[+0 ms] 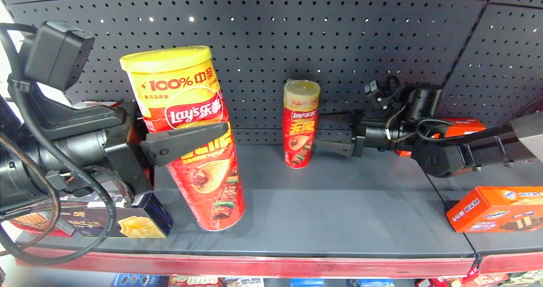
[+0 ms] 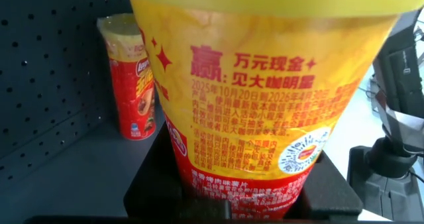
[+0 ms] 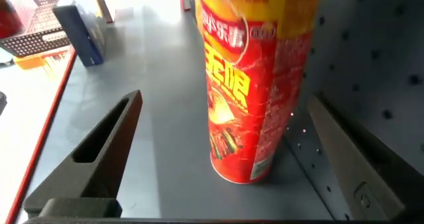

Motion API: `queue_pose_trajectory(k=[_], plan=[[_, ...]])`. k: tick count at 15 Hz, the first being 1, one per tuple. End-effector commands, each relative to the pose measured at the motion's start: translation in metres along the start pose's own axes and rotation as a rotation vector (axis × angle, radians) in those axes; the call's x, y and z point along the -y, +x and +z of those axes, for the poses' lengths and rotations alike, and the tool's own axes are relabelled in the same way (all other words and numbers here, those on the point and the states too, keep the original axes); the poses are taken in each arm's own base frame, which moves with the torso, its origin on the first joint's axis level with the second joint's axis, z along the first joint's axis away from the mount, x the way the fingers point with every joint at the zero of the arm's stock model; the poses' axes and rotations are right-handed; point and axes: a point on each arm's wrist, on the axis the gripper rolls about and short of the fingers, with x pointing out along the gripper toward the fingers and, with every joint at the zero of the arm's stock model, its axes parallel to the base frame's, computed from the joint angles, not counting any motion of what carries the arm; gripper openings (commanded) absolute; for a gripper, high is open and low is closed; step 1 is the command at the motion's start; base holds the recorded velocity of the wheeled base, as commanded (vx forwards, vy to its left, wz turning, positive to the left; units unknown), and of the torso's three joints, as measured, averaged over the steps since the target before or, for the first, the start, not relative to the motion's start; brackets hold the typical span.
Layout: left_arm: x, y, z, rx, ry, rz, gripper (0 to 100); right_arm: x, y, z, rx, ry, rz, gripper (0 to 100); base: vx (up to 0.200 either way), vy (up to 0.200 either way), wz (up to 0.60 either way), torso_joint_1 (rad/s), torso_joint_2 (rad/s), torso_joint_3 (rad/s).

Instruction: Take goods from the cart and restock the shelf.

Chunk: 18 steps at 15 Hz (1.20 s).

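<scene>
Your left pincer (image 1: pixel 208 134) is clenched on the tilted chip can (image 1: pixel 191 121) at the left of the head view. One finger crosses the can's front at mid-height, a grip well below the yellow lid that leaves the base free to land. The can leans with its lid toward the upper left and its base down at the grey shelf (image 1: pixel 339 210). You cannot tell from these views whether the base touches the shelf or hangs just above it.

At centre frame, the upright chip can (image 1: pixel 300 123) stands at the back of the shelf, close to the pegboard wall (image 1: pixel 297 32). Your right pincer (image 1: pixel 322 130) lies open just to its right. In the right wrist view its fingers are spread wide to either side of the can and clear of it, which suggests this can is about to be gripped.

A dark box (image 1: pixel 140 219) sits at lower left and an orange box (image 1: pixel 496 208) at lower right. The bare stretch of shelf between them looks like the natural spot for the held can.
</scene>
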Motion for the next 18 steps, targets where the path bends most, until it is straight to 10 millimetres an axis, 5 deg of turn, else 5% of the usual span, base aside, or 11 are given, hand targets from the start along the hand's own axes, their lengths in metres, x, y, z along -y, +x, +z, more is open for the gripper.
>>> queue_pose_trajectory(k=[1,4,12,18], plan=[[0.0,0.0,0.001,0.003,0.002,0.0,0,0.006,0.009,-0.016,-0.011,0.018,0.008,100,0.0,0.0,0.0,0.0,0.0,0.0],[-0.002,0.001,-0.003,-0.009,-0.008,0.003,0,0.014,0.019,-0.03,-0.014,0.026,0.014,100,0.0,0.0,0.0,0.0,0.0,0.0],[-0.006,0.006,-0.006,-0.005,-0.005,0.002,0,0.007,0.041,-0.03,-0.001,0.019,0.06,100,0.0,0.0,0.0,0.0,0.0,0.0],[-0.007,0.006,-0.006,-0.003,-0.003,0.004,0,-0.01,0.032,-0.023,-0.015,0.003,0.07,100,0.0,0.0,0.0,0.0,0.0,0.0]])
